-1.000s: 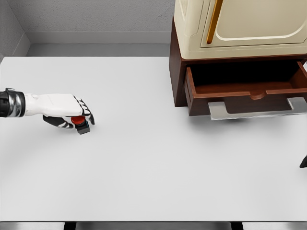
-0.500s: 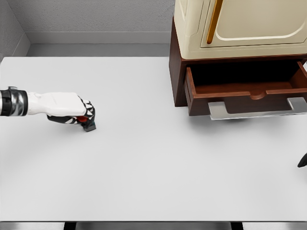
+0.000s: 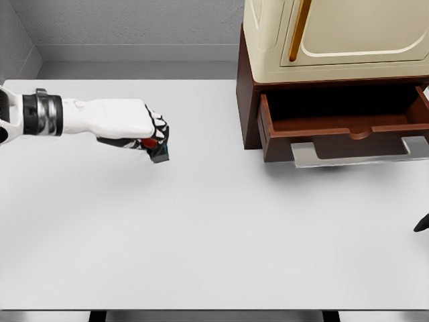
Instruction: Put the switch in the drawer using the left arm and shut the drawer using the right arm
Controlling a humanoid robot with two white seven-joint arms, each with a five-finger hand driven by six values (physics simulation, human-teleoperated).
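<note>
Switch (image 3: 156,149), red-buttoned on a dark base, sits clamped in the curled fingers of the left hand (image 3: 137,127), above the white table (image 3: 201,235) and well left of the open drawer (image 3: 342,127). From the drawer, the right hand (image 3: 422,225) shows below and right at the picture's edge, its fingers unreadable.

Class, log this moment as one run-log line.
left hand: shut on switch | drawer: open | right hand: at right edge, fingers unclear
</note>
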